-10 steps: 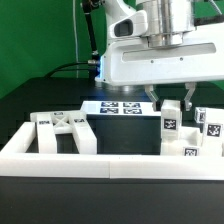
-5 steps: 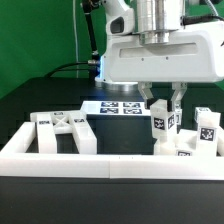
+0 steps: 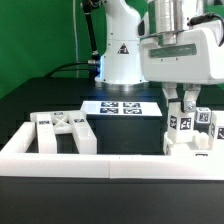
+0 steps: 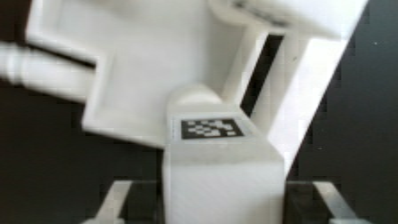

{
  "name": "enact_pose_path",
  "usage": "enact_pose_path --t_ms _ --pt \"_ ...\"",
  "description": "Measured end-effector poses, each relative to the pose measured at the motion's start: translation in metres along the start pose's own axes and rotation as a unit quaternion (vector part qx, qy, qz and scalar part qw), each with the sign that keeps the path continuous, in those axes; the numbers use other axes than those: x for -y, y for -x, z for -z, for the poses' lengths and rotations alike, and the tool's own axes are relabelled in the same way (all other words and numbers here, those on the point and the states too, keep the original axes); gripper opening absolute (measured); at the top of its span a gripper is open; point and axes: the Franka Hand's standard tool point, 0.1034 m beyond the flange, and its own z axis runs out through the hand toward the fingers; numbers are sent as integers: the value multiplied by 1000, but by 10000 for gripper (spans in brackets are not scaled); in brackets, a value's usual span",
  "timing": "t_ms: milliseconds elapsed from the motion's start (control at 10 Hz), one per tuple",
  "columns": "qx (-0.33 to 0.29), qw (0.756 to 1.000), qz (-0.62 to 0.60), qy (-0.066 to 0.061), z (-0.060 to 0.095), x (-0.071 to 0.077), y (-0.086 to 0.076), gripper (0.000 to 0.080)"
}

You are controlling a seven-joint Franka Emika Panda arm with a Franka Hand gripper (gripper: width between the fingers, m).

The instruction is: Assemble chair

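Observation:
My gripper (image 3: 185,108) is shut on a white square post (image 3: 184,126) with a black-and-white tag, held upright at the exterior view's right just behind the white rail. In the wrist view the same post (image 4: 222,150) fills the gap between my two fingers (image 4: 121,200), and its tagged end points away from the camera. Beyond it lies a larger white chair part (image 4: 143,60), blurred. More tagged chair parts (image 3: 207,122) stand close beside the held post. A white frame piece (image 3: 62,128) lies at the exterior view's left.
A long white rail (image 3: 100,160) borders the front of the workspace. The marker board (image 3: 120,107) lies flat behind the parts on the black table. The arm's white base (image 3: 120,55) stands at the back, before a green backdrop.
The gripper, still holding the post, has shifted toward the exterior view's right over the last half second. The hand now sits over the cluster of parts at that side.

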Motion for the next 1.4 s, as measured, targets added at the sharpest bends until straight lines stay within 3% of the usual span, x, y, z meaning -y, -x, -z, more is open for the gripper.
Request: enact_pose_path --t_ms 500,600,700,1000,1400 --pt "11 999 -41 -4 -2 2 5 310" --pt "10 1000 -22 -5 -1 2 3 499" --pt "9 999 31 -6 -1 1 -3 600" --pt "8 989 147 -6 0 2 -8 647" --pt "8 945 327 -6 0 4 -4 649"
